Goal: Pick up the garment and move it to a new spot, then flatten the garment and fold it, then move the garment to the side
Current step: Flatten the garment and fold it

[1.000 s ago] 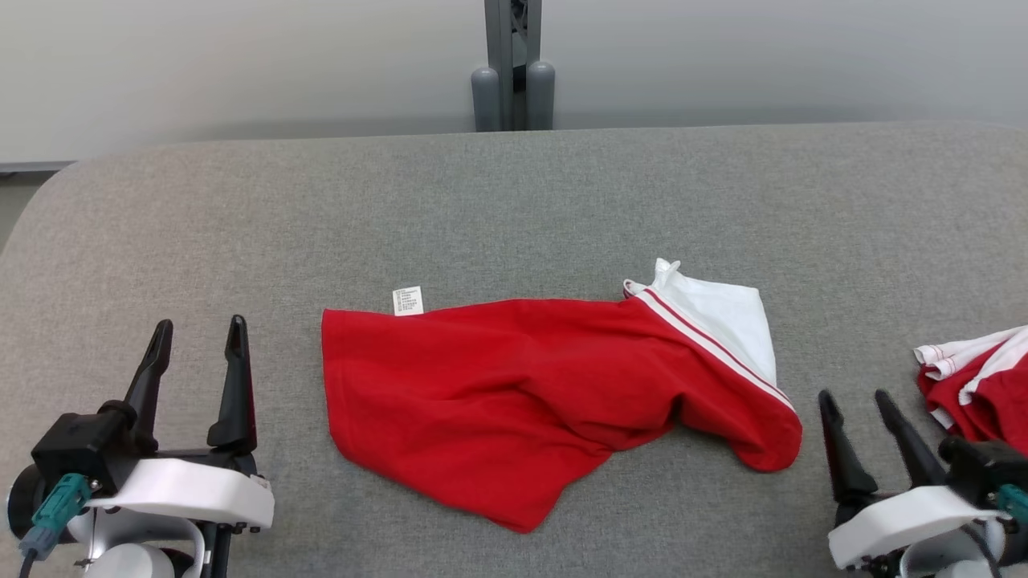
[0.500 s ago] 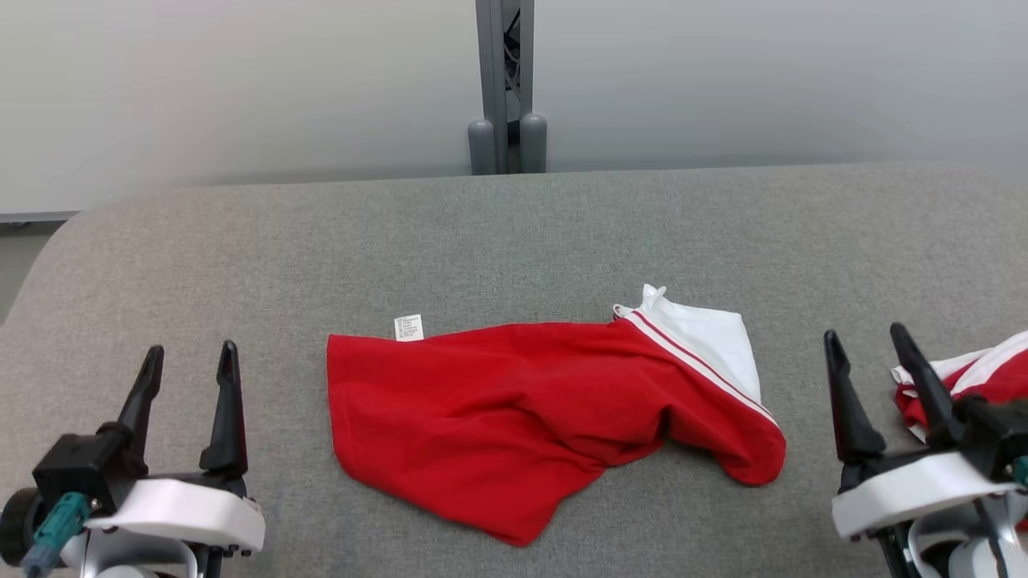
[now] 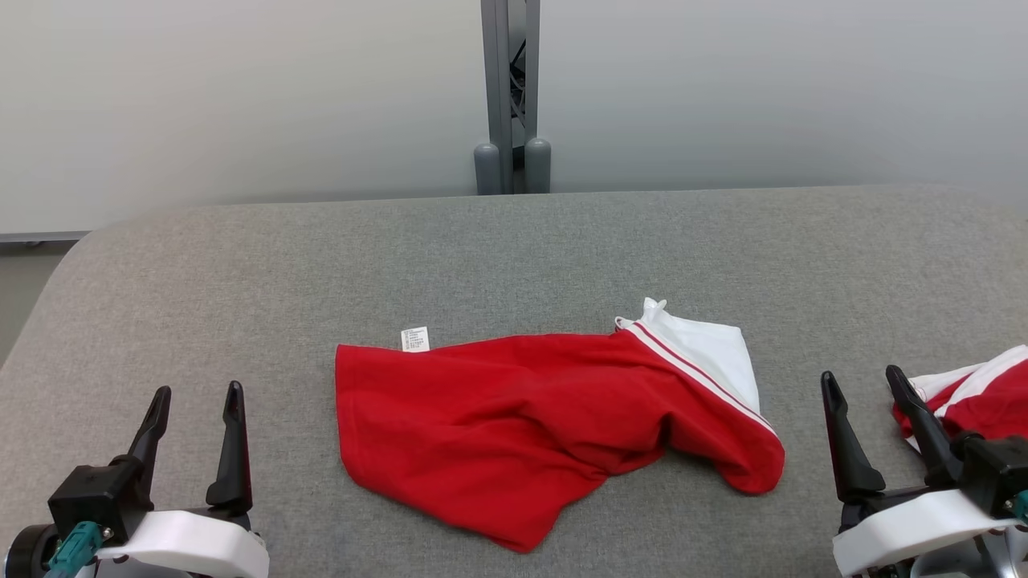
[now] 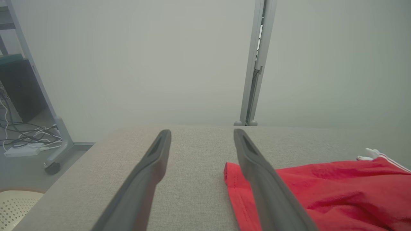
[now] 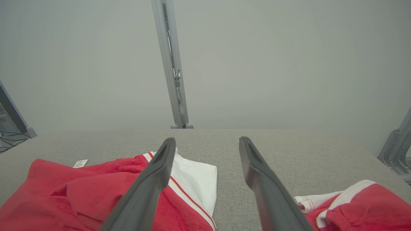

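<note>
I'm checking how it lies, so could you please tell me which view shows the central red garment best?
The head view: the whole red garment lies rumpled on the grey table. The left wrist view catches its stitched edge; the right wrist view, its white-banded end.

Second garment (image 3: 989,397) cut off by right edge, label (image 3: 414,339) on red garment (image 3: 514,433) unreadable

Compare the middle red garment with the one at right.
The middle garment lies spread out, fully in view; the right-edge garment is bunched, cut off by the frame. The middle garment has a broad white panel; the right-edge garment shows narrow white bands. Both are mainly red.
</note>
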`<state>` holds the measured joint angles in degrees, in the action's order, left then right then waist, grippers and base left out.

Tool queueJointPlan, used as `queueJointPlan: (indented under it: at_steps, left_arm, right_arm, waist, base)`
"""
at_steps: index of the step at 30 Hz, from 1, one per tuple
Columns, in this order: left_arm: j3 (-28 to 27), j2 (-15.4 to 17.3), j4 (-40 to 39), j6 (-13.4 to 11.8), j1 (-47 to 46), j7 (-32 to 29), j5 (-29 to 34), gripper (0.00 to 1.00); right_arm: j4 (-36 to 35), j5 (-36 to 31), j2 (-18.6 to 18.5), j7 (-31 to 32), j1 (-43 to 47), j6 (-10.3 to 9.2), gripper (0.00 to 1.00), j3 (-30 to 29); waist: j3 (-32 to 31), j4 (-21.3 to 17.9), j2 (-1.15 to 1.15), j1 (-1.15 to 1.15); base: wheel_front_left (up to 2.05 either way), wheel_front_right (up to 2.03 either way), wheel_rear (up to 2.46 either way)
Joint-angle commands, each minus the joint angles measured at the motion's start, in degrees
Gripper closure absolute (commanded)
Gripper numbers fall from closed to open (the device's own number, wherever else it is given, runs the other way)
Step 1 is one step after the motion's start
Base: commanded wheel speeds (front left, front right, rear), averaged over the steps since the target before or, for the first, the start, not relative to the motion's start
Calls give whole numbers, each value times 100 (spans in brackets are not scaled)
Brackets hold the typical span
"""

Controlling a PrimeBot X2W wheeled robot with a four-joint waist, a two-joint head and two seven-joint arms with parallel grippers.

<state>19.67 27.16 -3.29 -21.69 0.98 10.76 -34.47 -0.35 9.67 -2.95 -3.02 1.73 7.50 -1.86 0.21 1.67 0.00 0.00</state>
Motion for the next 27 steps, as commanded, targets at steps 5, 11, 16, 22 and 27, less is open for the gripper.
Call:
queueJointPlan:
  at_steps: [5,11,16,22,27]
  left_arm:
    - [73,8,-15,59,-144,-78,-19,0]
    - [560,-184,384,703,-1020,-816,-297,0]
    - [838,-444,1299,1308,-1870,-1591,-732,0]
    - [885,-682,2624,1731,-2768,-2169,-1088,4]
    - [854,-701,3639,1865,-3314,-2444,-1183,5]
  right_arm:
    - [-84,53,-7,32,-52,-2,0,-37]
    - [-108,-3,-8,41,-213,-2,0,61]
    - [-89,-46,-11,-8,-380,-2,0,105]
    - [15,45,-9,-115,-520,-2,0,121]
    - [116,88,-9,-198,-594,-2,0,128]
  waist:
    - [70,31,0,0]
    - [299,-46,0,0]
    - [561,-218,0,0]
    - [813,-441,0,0]
    - [948,-529,0,0]
  base:
    - [0,0,0]
    - [0,0,0]
    - [0,0,0]
    - [0,0,0]
    - [0,0,0]
